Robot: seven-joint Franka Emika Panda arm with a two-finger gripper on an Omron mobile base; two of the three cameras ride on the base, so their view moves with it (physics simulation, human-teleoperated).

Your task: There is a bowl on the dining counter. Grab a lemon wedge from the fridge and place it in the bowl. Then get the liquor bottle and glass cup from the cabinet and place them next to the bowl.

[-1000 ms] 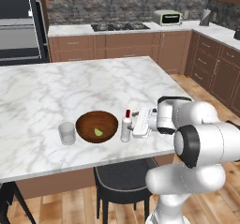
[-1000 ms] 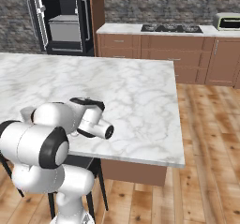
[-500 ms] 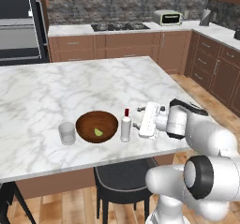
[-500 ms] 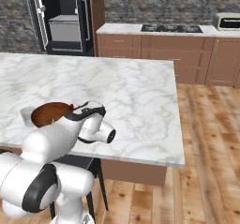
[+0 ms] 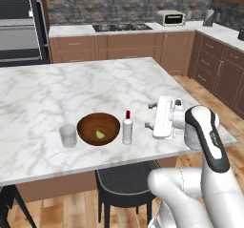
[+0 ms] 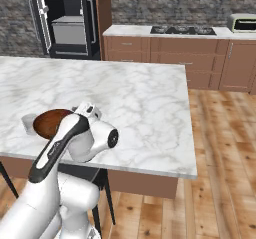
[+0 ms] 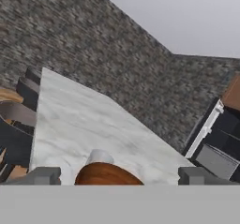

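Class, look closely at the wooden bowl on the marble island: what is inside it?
A small yellow-green lemon wedge lies in the bowl, right of centre. The bowl's near inner wall is hidden behind its rim.

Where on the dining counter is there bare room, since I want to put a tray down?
The dining counter is bare marble over its whole far half, toward the stove, and along its left end. It is crowded at the near edge: glass cup, bowl and liquor bottle stand in a row, with the open gripper right of the bottle.
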